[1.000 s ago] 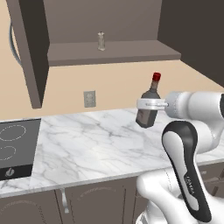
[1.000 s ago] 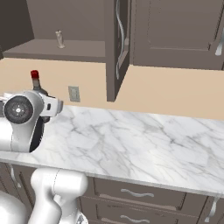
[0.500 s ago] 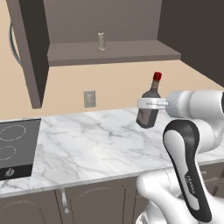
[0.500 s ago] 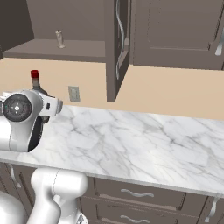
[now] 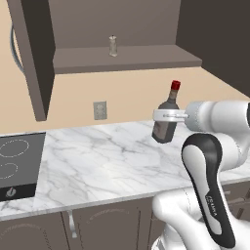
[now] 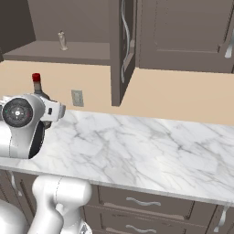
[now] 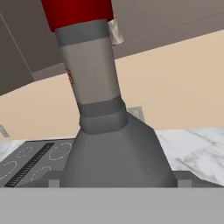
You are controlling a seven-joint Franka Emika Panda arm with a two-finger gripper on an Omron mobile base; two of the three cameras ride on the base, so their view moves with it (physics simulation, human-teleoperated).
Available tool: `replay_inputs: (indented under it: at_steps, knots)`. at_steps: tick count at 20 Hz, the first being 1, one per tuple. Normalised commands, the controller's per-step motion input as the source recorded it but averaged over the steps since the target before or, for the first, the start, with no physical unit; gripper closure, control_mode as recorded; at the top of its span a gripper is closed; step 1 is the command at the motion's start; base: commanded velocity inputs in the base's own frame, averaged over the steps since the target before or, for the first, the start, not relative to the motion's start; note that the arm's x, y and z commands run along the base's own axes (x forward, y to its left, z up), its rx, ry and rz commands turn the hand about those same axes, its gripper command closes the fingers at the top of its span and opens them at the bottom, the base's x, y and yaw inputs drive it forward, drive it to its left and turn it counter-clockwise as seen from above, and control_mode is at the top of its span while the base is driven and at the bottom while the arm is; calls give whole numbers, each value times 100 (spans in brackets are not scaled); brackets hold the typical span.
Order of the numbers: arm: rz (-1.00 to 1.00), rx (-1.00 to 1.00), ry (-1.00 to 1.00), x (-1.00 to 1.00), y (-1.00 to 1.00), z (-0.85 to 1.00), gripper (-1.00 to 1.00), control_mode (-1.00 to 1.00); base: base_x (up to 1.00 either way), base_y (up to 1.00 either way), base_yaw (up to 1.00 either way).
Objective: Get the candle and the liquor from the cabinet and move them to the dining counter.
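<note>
Liquor (image 5: 166,122) dark, red cap; cabinet (image 5: 122,19) dark brown.

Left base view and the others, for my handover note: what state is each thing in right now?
liquor: held above the counter, tilted, red cap on.
claw: closed around the liquor's body.
candle: upright on the cabinet shelf.
cabinet: doors open.
outlet: nothing plugged in.
cooktop: nothing on it.

The liquor (image 5: 166,122) has stayed essentially still with the arm, slightly tilted above the marble counter (image 5: 102,161).
</note>
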Motion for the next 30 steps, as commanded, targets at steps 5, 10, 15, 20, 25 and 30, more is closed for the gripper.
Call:
replay_inputs:
  at_steps: [5,10,15,20,25,30]
  knots:
    - [0,0,0,0,0,0,100,-100,0,0,0]
    - [0,0,0,0,0,0,100,-100,0,0,0]
    - [0,0,0,0,0,0,100,100,0,0,0]
    - [0,0,0,0,0,0,100,100,-17,2,0]
    - [0,0,0,0,0,0,100,100,-63,-1,-15]
    - [0,0,0,0,0,0,100,100,-44,0,-13]
